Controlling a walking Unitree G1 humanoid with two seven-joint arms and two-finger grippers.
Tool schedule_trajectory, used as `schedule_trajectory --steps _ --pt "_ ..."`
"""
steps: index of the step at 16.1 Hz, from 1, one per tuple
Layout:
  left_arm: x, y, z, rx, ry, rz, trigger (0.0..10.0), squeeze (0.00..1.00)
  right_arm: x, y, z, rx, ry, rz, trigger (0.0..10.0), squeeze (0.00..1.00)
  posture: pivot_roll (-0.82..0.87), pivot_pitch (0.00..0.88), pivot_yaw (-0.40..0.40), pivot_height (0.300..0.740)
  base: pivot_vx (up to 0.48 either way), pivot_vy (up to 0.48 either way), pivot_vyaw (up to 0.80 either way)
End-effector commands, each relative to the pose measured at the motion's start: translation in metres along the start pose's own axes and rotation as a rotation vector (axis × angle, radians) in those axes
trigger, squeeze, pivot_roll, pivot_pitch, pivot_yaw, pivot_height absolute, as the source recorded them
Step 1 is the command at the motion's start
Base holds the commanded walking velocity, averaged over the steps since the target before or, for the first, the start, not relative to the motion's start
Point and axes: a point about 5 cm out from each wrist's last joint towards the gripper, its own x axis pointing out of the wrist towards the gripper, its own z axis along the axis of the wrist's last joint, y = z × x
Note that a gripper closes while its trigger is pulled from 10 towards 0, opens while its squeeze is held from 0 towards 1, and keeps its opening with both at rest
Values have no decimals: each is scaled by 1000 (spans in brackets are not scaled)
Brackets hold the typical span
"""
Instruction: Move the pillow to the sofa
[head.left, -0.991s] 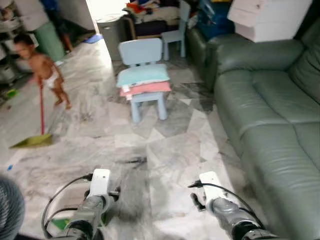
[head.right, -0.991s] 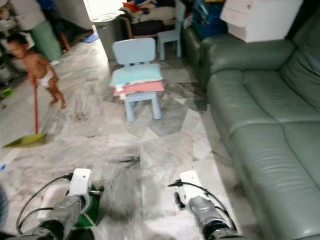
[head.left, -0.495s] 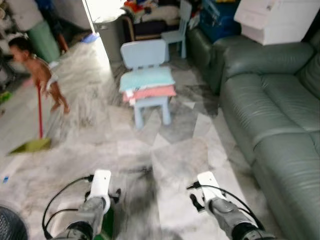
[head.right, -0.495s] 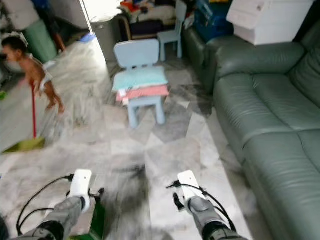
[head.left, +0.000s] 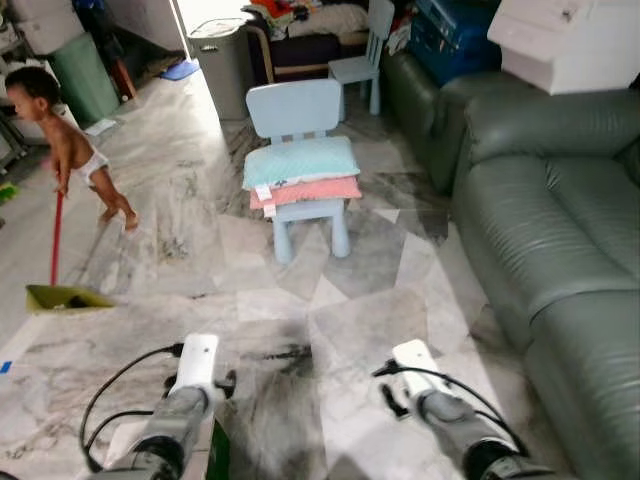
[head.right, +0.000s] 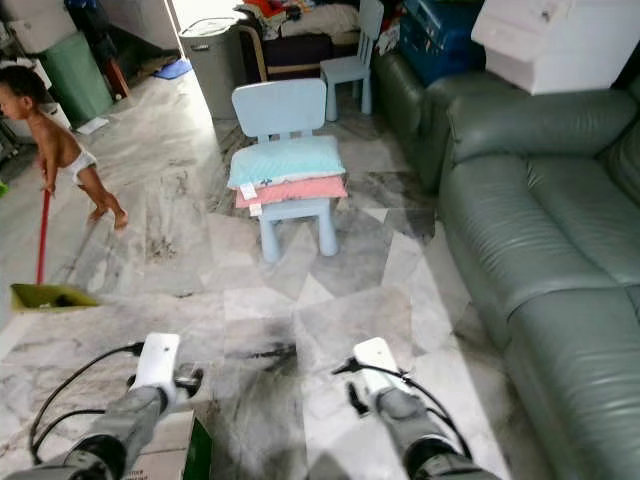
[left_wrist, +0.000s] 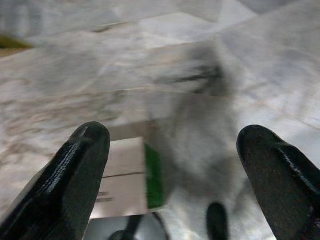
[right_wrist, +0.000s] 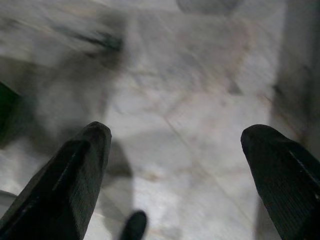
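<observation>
We see the pillow (head.left: 301, 161) in the upper middle of the frame, a pale blue-green cushion lying flat on top of a pink one (head.left: 308, 191), the two stacked on the seat of a small light-blue chair (head.left: 296, 107). The top pillow is plump and roughly rectangular, its long side running across the seat and overhanging both seat edges a little; a small white tag shows at the stack's near left corner. The sofa (head.left: 545, 205), dark grey-green leather with broad cushions and a rounded arm, fills the right side of the frame, well apart from the chair across bare marble floor.
</observation>
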Motion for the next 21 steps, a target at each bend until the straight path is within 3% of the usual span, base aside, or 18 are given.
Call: schedule_trajectory --steps 1,7,21 --pt "-1 4 -6 -14 19 -1 10000 0 0 3 0 10 0 11 10000 0 26 0 71 740 0 0 0" --pt "-2 0 -10 -56 23 0 10000 0 0 1 1 2 -3 7 10000 0 20 0 71 740 141 0 0" --pt "-2 -1 -12 -56 26 -16 10000 0 0 2 1 0 1 7 10000 0 21 0 73 740 358 0 0"
